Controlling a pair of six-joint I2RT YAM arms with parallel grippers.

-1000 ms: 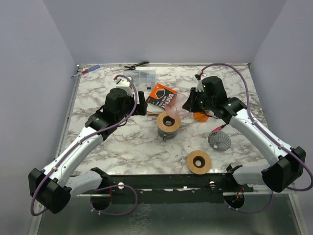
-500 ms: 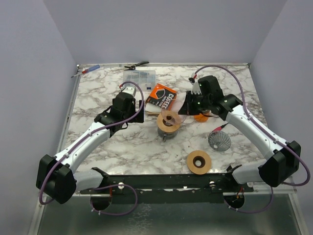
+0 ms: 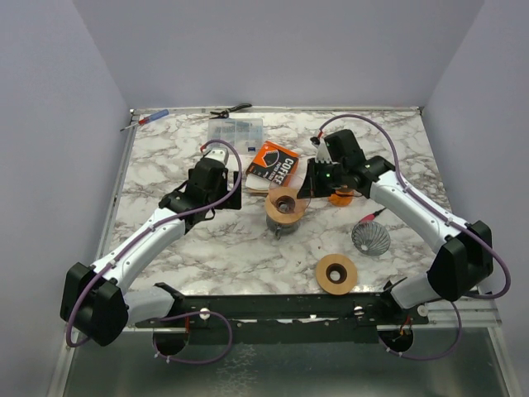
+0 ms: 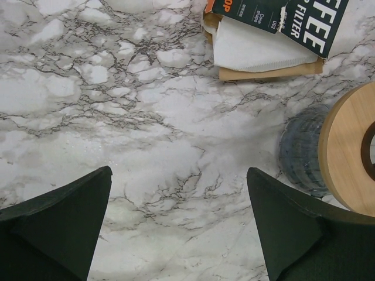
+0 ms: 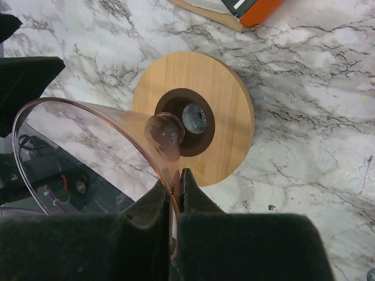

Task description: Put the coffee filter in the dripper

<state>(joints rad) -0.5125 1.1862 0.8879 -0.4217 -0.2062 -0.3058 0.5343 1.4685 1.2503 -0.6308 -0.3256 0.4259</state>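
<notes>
The dripper (image 5: pixel 88 134) is a clear, copper-tinted cone, and my right gripper (image 5: pixel 177 177) is shut on its rim. It hangs tilted just above the wooden ring (image 5: pixel 225 126) that sits on a glass server (image 4: pixel 299 153). In the top view the right gripper (image 3: pixel 312 182) is just right of that ring (image 3: pixel 285 205). White coffee filters (image 4: pixel 258 47) stick out of the orange and black pack (image 3: pixel 275 163) lying behind the ring. My left gripper (image 4: pixel 179 171) is open over bare marble, left of the server, holding nothing.
A second wooden ring (image 3: pixel 336 273) lies near the front edge, and a wire mesh cone (image 3: pixel 370 237) to its right. An orange object (image 3: pixel 340 197) sits under the right arm. At the back are a clear plastic box (image 3: pixel 235 130), pliers (image 3: pixel 231 108) and a screwdriver (image 3: pixel 149 118).
My right arm has carried the dripper leftwards, to over the wooden ring. The left arm swung its gripper towards the table and has held still for the last half second.
</notes>
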